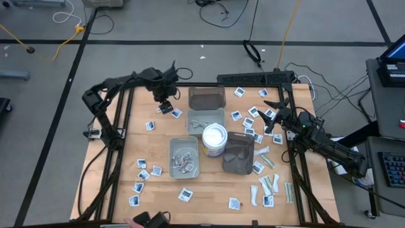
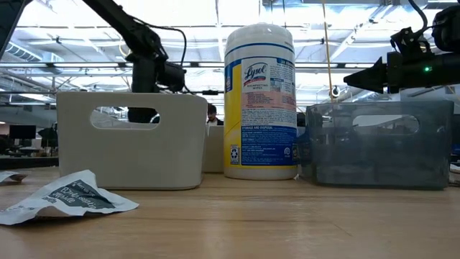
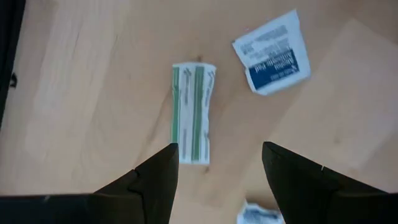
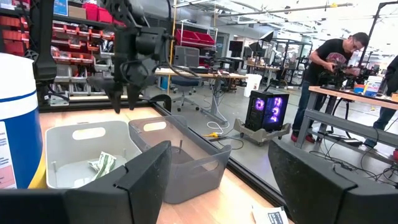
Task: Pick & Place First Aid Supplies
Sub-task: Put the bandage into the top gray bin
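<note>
Small flat packets lie scattered on the wooden table (image 1: 158, 190). My left gripper (image 1: 163, 101) hangs open, fingers pointing down, at the table's far left, above a narrow green-white strip (image 3: 193, 113) that lies flat just beyond its fingertips (image 3: 217, 162). A square white packet with blue print (image 3: 272, 53) lies flat beside the strip. My right gripper (image 1: 276, 115) is open and held level above the packets at the far right; its wrist view (image 4: 217, 168) looks across the trays toward the left arm (image 4: 127, 56). Neither gripper touches anything.
In the middle stand a dark translucent tray (image 1: 207, 97), a grey tray (image 1: 205, 120) holding strips, a second grey tray (image 1: 185, 156) holding packets, another dark tray (image 1: 238, 152) and the round white tub (image 1: 214, 139). More packets (image 1: 266, 187) crowd the right side. A person (image 4: 329, 68) works beyond the table.
</note>
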You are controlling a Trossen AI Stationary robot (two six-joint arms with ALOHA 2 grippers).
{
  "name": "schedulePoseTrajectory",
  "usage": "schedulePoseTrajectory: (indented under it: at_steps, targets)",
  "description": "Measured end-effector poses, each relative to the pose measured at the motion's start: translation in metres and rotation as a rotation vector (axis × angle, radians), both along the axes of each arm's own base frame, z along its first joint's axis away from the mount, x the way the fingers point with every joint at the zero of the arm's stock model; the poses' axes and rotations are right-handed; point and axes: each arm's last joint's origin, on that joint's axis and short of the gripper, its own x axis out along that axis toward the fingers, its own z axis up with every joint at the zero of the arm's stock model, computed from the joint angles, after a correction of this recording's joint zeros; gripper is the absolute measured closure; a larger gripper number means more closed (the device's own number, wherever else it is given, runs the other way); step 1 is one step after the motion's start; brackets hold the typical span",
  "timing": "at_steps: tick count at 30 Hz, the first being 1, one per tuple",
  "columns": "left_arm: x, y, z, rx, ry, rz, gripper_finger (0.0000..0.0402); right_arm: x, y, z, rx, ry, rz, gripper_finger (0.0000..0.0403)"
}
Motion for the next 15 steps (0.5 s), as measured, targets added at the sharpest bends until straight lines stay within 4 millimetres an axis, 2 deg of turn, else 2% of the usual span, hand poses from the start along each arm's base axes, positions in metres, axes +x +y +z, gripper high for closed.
schedulePoseTrajectory:
  at_steps: [15]
  targets:
    - [-0.008,-0.005,-0.049,0.072,-0.069,0.004,0.0165,0.0,0.0,0.0,0.0,0.0,0.0,0.014]
